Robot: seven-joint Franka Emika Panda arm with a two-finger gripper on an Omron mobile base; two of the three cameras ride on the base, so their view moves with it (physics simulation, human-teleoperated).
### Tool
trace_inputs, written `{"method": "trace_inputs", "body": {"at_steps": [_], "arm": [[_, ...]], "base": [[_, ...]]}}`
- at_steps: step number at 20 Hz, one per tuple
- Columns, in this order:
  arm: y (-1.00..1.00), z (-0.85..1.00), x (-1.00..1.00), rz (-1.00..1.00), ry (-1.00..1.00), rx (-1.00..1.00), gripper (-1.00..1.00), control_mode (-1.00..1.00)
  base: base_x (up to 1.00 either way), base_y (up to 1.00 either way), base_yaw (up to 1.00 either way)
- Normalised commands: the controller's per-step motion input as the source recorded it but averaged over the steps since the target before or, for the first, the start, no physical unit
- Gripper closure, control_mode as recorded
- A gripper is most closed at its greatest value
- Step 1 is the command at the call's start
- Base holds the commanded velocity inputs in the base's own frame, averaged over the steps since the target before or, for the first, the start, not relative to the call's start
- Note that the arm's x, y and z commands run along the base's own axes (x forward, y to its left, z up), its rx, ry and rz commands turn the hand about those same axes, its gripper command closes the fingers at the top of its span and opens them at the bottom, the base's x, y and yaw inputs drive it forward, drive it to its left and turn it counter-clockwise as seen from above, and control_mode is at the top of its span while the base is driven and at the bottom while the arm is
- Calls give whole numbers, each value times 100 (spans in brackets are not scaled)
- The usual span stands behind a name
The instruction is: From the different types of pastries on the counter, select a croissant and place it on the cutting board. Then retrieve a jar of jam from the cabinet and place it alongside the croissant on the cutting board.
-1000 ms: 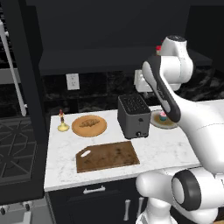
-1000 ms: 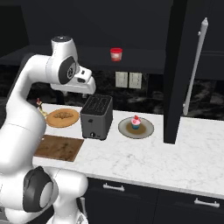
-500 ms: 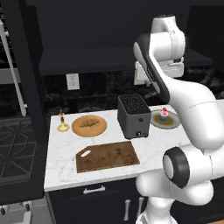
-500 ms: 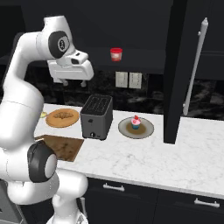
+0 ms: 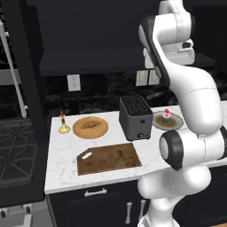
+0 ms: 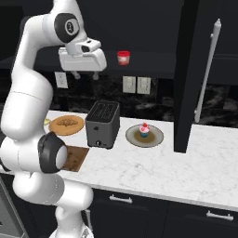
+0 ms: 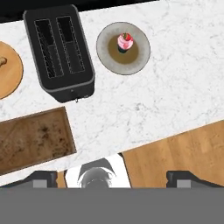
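Hanging higher than before, pincer spread wide and empty above toaster, croissant untouched.

Small red-lidded jam jar stands on dark cabinet shelf, at three o'clock of white gripper.

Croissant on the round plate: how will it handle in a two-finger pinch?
The croissant looks small and ridged, so probably light, soft and easily crushed. Its crescent lies flat on the round wooden plate, so it likely won't roll. The gripper hangs high above the counter.
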Motion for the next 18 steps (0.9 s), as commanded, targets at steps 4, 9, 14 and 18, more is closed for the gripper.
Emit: {"method": "trace_inputs", "body": {"at_steps": [4, 9, 14, 18], "arm": [[-29, 0, 0, 0, -8, 0, -100, -100], [-3, 6, 16, 0, -11, 0, -100, -100], [0, 20, 37, 0, -23, -1, -100, -100], [-14, 25, 18, -1, -2, -2, -100, -100]], "base": [[0, 0, 0], [0, 0, 0], [0, 0, 0], [0, 0, 0]]}}
